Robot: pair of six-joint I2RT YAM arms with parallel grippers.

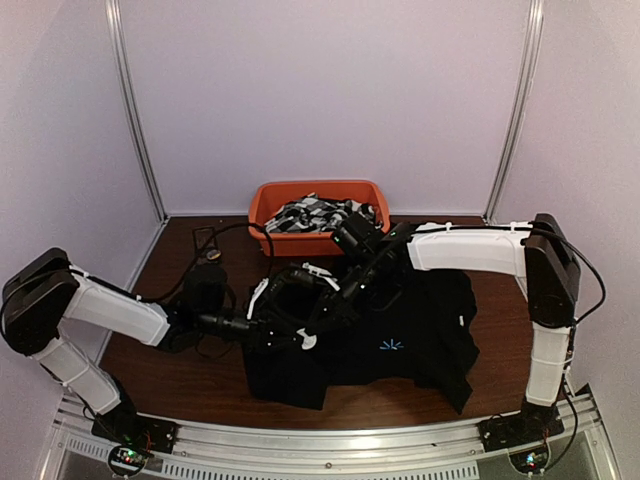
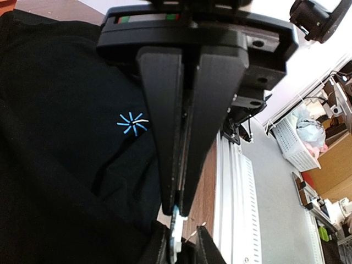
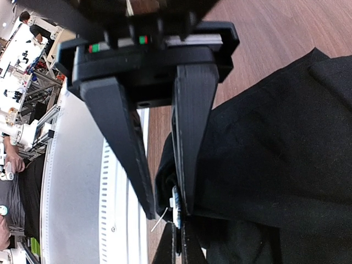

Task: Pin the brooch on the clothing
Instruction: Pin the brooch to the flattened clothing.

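Left claw (image 2: 176, 210): jaws partly open with a clear gap, tips right at the rim of the brooch (image 3: 176, 204). Can't tell if it's pinching it or just loose around it. It comes in low from the left side of the table (image 1: 180, 370).

Brooch is a small white-and-blue disc seen edge-on, with a wire pin sticking out to one side. Overhead it sits over the left part of the shirt (image 1: 420, 320), left of the light-blue starburst (image 1: 391, 345) and apart from it. Touching the fabric or hovering: can't tell.

Right claw (image 3: 166, 213): clenched on the brooch, one jaw each side of the disc. It reaches in from the right, over the shirt's far edge.

Shirt lies on the table, centre to right, close to the near edge. Orange bin (image 1: 262, 205) with patterned fabrics (image 1: 315, 213) sits at the far edge, centre.
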